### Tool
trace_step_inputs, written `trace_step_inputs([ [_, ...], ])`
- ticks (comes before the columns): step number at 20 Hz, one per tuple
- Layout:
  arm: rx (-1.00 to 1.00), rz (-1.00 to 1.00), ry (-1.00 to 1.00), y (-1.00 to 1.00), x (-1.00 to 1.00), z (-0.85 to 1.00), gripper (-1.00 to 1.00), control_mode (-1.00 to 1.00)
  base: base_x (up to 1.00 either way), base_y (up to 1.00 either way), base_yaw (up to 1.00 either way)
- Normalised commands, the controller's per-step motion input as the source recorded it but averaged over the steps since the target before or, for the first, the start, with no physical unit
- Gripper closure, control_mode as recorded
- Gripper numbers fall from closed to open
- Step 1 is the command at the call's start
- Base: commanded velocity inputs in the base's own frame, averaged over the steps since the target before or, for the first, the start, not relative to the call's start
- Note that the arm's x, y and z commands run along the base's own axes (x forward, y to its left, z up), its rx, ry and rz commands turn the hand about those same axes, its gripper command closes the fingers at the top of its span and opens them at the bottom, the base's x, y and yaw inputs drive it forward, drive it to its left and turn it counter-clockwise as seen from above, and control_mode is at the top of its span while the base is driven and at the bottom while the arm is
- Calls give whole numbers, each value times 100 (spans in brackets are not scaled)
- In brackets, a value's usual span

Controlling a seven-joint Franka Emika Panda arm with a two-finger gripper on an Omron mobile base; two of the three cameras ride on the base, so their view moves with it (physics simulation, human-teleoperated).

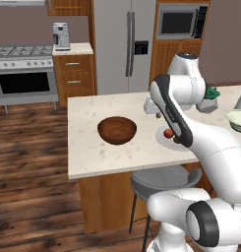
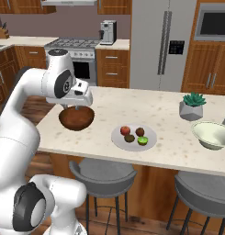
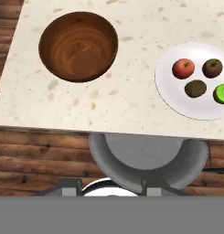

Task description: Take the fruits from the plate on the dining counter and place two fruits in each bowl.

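My hand (image 2: 76, 108) is open and empty, above the tabletop (image 2: 164, 114) near the wooden bowl (image 3: 78, 45); red apple (image 3: 183, 68), two brown fruits (image 3: 212, 67) and green fruit (image 3: 221, 93) sit on the plate (image 3: 177, 96)

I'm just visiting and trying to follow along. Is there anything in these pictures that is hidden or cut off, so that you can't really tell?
- Left base view: the arm covers most of the plate; just the red fruit peeks out.
- Left base view: the pale bowl is cut by the right edge.
- Hand view: the green fruit and the plate's rim run off the right edge.
- Right base view: the claw hangs over the brown bowl; its tips are too small to judge.
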Motion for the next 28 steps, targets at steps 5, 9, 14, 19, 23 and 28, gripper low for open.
trace_step_inputs([
  [5,0,-1,0,-29,-14,-16,-100,-100,0,0,0],
  [9,-2,0,3,-82,-3,-40,-100,-100,0,0,0],
  [14,0,0,18,-87,0,-39,-100,-100,0,0,0],
  [19,0,0,25,-90,6,-37,-100,-100,0,0,0],
  [23,0,0,33,-76,33,-26,-100,-100,0,0,0],
  [28,0,0,27,-59,40,-18,-100,-100,0,0,0],
])
